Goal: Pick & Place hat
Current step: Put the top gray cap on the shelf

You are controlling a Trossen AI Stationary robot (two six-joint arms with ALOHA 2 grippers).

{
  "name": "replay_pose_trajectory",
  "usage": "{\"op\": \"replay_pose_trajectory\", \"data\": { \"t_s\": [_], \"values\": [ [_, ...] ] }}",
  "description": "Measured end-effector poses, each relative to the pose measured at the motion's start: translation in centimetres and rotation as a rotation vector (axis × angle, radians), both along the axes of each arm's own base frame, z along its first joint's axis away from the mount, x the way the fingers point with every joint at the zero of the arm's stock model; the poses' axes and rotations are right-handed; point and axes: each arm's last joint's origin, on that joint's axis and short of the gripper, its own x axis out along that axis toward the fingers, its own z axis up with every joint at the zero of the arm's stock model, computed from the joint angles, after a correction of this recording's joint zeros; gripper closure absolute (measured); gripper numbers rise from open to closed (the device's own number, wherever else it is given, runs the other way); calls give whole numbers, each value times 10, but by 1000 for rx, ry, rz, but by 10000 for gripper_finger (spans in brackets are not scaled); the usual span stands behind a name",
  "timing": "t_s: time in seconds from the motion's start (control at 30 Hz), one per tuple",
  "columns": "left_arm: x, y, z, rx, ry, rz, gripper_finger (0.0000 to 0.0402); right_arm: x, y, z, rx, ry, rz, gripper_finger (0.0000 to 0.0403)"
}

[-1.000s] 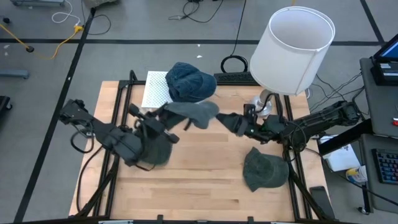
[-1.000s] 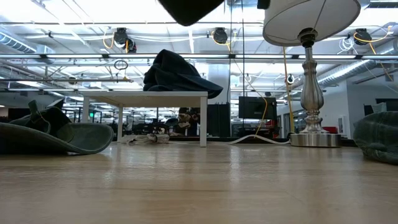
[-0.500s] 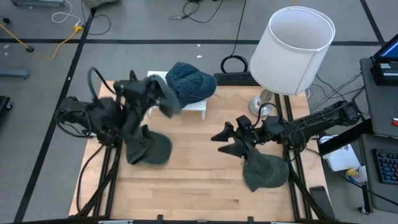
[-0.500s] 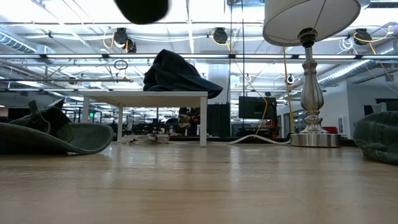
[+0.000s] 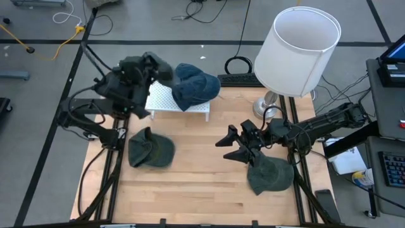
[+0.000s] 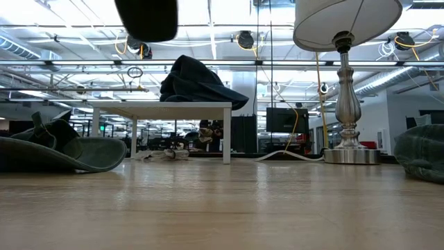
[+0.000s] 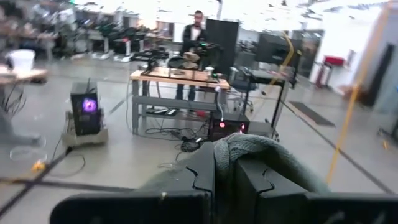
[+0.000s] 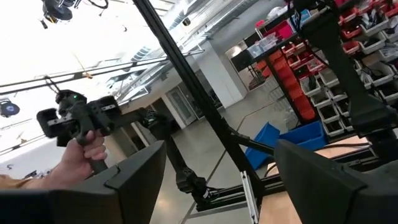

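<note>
My left gripper (image 5: 156, 65) is raised over the far left of the table, beside the white stand (image 5: 166, 100), and is shut on a grey hat (image 7: 252, 149). In the low view it shows as a dark shape (image 6: 147, 17) at the top. A blue hat (image 5: 193, 82) rests on the white stand. A grey-green hat (image 5: 152, 151) lies on the table at the left, and a green hat (image 5: 271, 175) lies at the right. My right gripper (image 5: 231, 145) stands open above the table, just left of the green hat, with nothing between its fingers. My left gripper pinches a bunched fold of the grey hat's cloth (image 7: 231, 148) between its two fingers (image 7: 202, 177). The fingers point about level. The hat is lifted clear of the table and bulges out beyond the fingertips; which part of the hat this is cannot be told.
A tall lamp with a white shade (image 5: 297, 50) stands at the far right of the table, its base (image 6: 350, 154) on the wood. Cables and a keyboard (image 5: 237, 79) lie beyond the far edge. Bare wood (image 5: 202, 183) stretches along the near middle.
My left gripper has carried the grey hat from the table's middle toward the far left edge and upward, rolling as it went. My right gripper has moved a short way over the table and has turned about its wrist.
</note>
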Motion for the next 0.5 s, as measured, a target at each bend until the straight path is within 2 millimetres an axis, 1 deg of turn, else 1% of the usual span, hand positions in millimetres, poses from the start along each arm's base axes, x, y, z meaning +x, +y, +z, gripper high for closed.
{"op": "replay_pose_trajectory", "data": {
  "t_s": [0.13, 0.23, 0.3, 0.5],
  "values": [
    [-1, 14, 0, -2, -82, 55, 382, 0, 0, 0, 4, 2, 1, 112],
    [-2, 23, 0, 0, -95, 91, 382, 0, 0, 0, 5, 2, 2, 112],
    [-3, 31, 0, 1, -49, 121, 382, 0, 0, 0, 3, 1, 3, 112],
    [-6, 48, -2, -7, 192, 191, 382, 0, 0, 0, -22, -9, 10, 112]
  ]
}}
